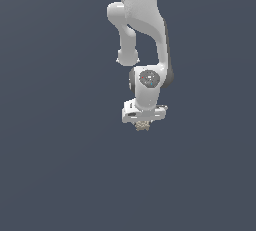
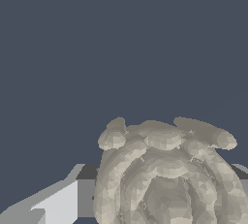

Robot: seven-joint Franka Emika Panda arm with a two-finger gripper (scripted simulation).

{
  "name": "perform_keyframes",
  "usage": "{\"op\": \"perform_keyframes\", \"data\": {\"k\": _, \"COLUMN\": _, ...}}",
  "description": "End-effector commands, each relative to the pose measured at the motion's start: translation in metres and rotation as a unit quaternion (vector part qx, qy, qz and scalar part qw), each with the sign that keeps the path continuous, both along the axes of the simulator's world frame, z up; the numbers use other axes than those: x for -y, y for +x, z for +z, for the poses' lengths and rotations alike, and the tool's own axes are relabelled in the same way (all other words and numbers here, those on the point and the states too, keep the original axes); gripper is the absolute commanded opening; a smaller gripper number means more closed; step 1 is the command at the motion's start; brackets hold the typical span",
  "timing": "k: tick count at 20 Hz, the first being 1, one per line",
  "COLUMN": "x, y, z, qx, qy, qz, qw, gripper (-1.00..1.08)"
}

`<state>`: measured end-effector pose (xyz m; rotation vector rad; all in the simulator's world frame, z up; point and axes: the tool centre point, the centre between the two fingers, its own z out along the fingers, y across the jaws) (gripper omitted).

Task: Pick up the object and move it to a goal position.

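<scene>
Where the white pincer [image 1: 143,123] pinches it, the object [image 1: 143,125] looks beige, lumpy, ridged.

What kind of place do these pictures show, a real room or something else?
Most likely a simulated test scene, not a real room. The background is one flat, dark blue-grey surface with no walls or furniture. The only things present are the white arm, its gripper and the beige lumpy object, all with faceted, rendered surfaces.

Beige ridged object [image 2: 164,179] fills the near field, lumpy coils clearly visible. 2 gripper fingers show beside it, touching its sides. Plain dark grey surface [image 2: 121,39] behind.
</scene>
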<state>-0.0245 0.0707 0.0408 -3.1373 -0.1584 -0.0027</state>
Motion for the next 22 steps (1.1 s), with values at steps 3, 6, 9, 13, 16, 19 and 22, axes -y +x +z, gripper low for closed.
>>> {"op": "perform_keyframes", "data": {"k": 3, "x": 0.003, "y": 0.004, "z": 0.004, "qx": 0.006, "qy": 0.002, "qz": 0.004, "qw": 1.0, "gripper": -1.0}}
{"op": "perform_keyframes", "data": {"k": 6, "x": 0.006, "y": 0.01, "z": 0.011, "qx": 0.016, "qy": 0.005, "qz": 0.011, "qw": 0.9998, "gripper": -1.0}}
{"op": "perform_keyframes", "data": {"k": 9, "x": 0.012, "y": 0.018, "z": 0.021, "qx": 0.03, "qy": 0.01, "qz": 0.021, "qw": 0.9993, "gripper": -1.0}}
{"op": "perform_keyframes", "data": {"k": 13, "x": 0.021, "y": 0.031, "z": 0.039, "qx": 0.055, "qy": 0.017, "qz": 0.039, "qw": 0.9976, "gripper": -1.0}}
{"op": "perform_keyframes", "data": {"k": 16, "x": 0.029, "y": 0.043, "z": 0.055, "qx": 0.076, "qy": 0.025, "qz": 0.054, "qw": 0.9953, "gripper": -1.0}}
{"op": "perform_keyframes", "data": {"k": 19, "x": 0.037, "y": 0.056, "z": 0.074, "qx": 0.1, "qy": 0.033, "qz": 0.071, "qw": 0.9919, "gripper": -1.0}}
{"op": "perform_keyframes", "data": {"k": 22, "x": 0.045, "y": 0.067, "z": 0.092, "qx": 0.124, "qy": 0.041, "qz": 0.088, "qw": 0.9876, "gripper": -1.0}}
